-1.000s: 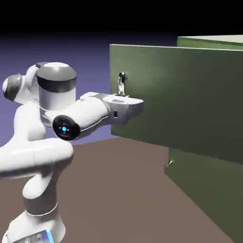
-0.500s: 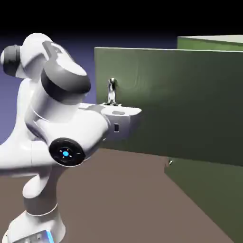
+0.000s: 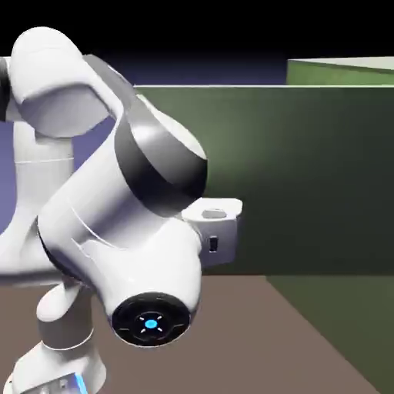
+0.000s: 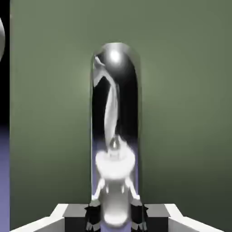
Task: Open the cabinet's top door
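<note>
Exterior view: the top door (image 3: 308, 177) stands swung out from the cabinet (image 3: 338, 73), above the brown floor (image 3: 238, 331), a blue-violet backdrop (image 3: 231, 71) behind the door. At the door's handle (image 4: 115, 113), the gripper (image 4: 115, 215) is closed on the bar

You see a matte brown surface (image 3: 238, 338) across the bottom of the exterior view, with the olive-green cabinet (image 3: 350, 319) on it at the exterior view's right and the white arm's base (image 3: 65, 369) at its left.

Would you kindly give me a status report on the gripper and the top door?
Gripper shut on silver handle. Top door swung open. Nothing seen blocking.
</note>
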